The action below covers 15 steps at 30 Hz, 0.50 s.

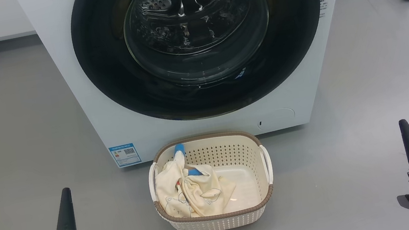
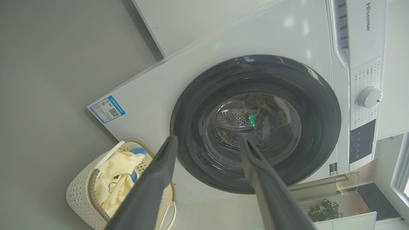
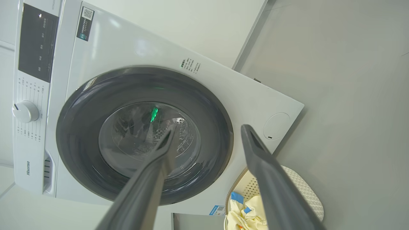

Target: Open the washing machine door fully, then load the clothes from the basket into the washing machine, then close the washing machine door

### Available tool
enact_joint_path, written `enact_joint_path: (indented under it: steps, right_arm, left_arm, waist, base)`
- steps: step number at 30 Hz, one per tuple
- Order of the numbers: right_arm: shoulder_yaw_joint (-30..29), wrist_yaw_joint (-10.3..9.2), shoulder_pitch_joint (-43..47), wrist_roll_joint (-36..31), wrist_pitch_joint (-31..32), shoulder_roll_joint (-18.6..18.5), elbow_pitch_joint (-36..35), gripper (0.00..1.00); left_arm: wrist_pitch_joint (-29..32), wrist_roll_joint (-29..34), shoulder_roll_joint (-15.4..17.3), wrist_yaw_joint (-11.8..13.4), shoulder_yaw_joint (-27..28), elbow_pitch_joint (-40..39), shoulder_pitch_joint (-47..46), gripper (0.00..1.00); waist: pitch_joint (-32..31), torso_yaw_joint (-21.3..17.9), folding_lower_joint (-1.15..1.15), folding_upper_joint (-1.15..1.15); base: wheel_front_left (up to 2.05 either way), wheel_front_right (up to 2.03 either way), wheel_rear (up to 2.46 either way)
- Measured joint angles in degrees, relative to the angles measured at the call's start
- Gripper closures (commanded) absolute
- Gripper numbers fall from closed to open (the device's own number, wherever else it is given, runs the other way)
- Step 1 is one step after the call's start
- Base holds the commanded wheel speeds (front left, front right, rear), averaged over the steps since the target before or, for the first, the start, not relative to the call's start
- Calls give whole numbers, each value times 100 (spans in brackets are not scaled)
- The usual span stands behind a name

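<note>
- The washing machine door (image 1: 198, 30) is sitting shut against the front of the washing machine (image 1: 206, 125), filling the upper centre of the head view. The drum holes are showing through its glass. In my judgement the opening step is not yet begun.
- The basket (image 1: 220, 220) is standing on the floor (image 1: 9, 140) at lower centre, just in front of the machine and below the door. It is probably sitting there to keep the carry to the drum short.
- The clothes (image 1: 191, 190) are lying bunched in the left half of the basket, with a blue part poking up toward the far rim. The right half of the basket bottom is showing bare.
- The left gripper (image 2: 207, 139) is pointing at the door with its fingers spread wide, holding nothing.
- The right gripper (image 3: 209, 126) is doing likewise, fingers wide and gripping nothing.
- In the head view both grippers are waiting at the lower corners, well apart from the basket and the door. This looks like a ready pose that is leaving the middle free.
- "Hisense" (image 2: 368, 16) is reading plainly on the control strip at the upper right of the left wrist view, above a white dial (image 2: 369, 97).
- A blue label (image 1: 125, 154) with a QR code is sticking to the lower left of the machine front. Its text is too small to read, as is the print beside the door's right edge.
</note>
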Motion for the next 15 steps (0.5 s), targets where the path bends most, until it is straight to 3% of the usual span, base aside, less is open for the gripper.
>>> enact_joint_path:
  steps: [7,15]
  right_arm:
    - [159,0,-14,-615,-172,-132,7,0]
    - [343,-55,-133,-1437,-325,-311,22,0]
  left_arm:
    - [-107,469,77,-1,-91,-10,-60,0]
    - [-226,1443,201,-1,-151,37,-94,0]
  waist:
    - [-14,-1,0,0]
    - [-23,-8,0,0]
  base:
    - [0,0,0]
    - [0,0,0]
